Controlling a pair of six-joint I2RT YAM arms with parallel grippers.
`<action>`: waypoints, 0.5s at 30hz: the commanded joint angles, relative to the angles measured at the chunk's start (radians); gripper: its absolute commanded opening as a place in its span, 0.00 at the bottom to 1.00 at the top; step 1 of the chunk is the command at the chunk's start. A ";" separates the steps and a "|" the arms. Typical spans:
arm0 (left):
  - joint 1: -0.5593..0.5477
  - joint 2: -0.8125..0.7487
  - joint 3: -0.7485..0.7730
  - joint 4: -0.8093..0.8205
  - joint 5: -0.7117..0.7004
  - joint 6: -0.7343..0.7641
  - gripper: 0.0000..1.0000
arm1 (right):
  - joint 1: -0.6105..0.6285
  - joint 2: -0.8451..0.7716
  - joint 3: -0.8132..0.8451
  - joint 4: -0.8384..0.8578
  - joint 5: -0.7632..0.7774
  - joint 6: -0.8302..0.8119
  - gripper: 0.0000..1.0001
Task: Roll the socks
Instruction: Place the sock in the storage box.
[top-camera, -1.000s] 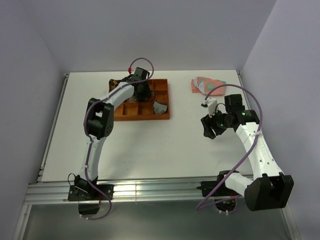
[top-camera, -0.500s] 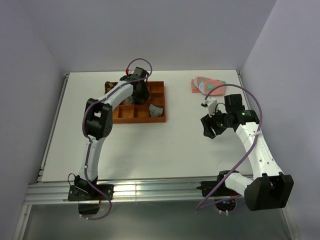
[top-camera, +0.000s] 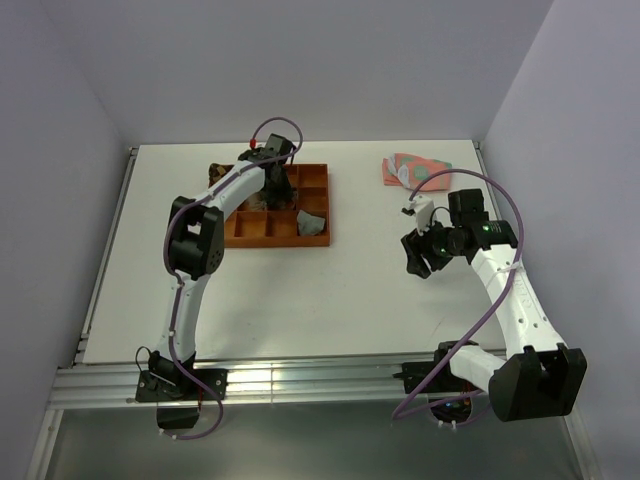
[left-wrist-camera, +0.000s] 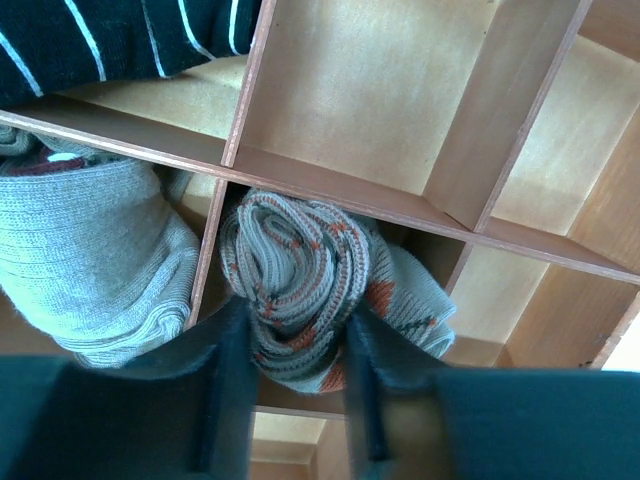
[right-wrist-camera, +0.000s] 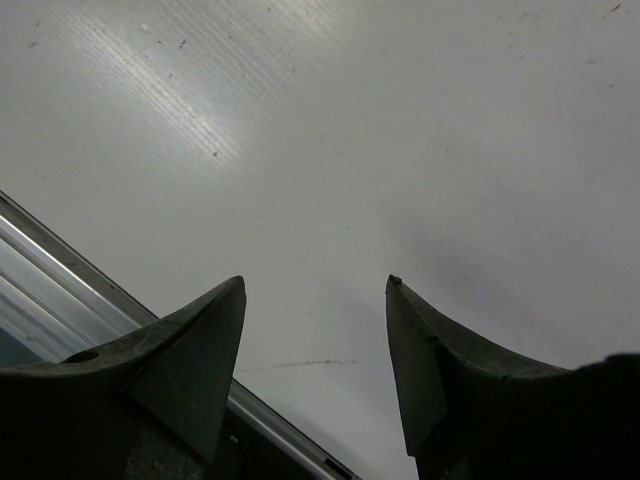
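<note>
A rolled bundle of tan sock with orange and brown argyle diamonds (left-wrist-camera: 300, 265) sits in one compartment of the orange tray (left-wrist-camera: 330, 190). My left gripper (left-wrist-camera: 297, 318) reaches down into that compartment, and its two fingers press against both sides of the roll. In the top view the left gripper (top-camera: 272, 186) is over the tray's (top-camera: 245, 238) back cells. A grey ribbed sock roll (left-wrist-camera: 90, 250) fills the compartment to the left. My right gripper (top-camera: 415, 252) hovers open over bare table, nothing between its fingers (right-wrist-camera: 200, 340).
A black sock with white stripes (left-wrist-camera: 120, 35) lies in a further cell. A grey piece of fabric (top-camera: 313, 222) rests at the tray's right edge. Pink-and-green patterned socks (top-camera: 412, 168) lie at the back right. The table's metal front rail (right-wrist-camera: 60, 280) runs close below the right gripper.
The tray and my left gripper have slid slightly left on the table. The right arm has not moved.
</note>
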 joint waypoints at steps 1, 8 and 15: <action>0.004 0.027 -0.039 -0.119 -0.005 0.036 0.32 | 0.006 -0.004 -0.009 0.020 0.008 0.009 0.65; -0.005 0.139 0.008 -0.196 -0.068 0.097 0.24 | 0.006 -0.007 -0.013 0.021 -0.001 0.012 0.65; -0.022 0.195 0.040 -0.252 -0.141 0.111 0.33 | 0.006 -0.004 -0.019 0.026 -0.012 0.014 0.65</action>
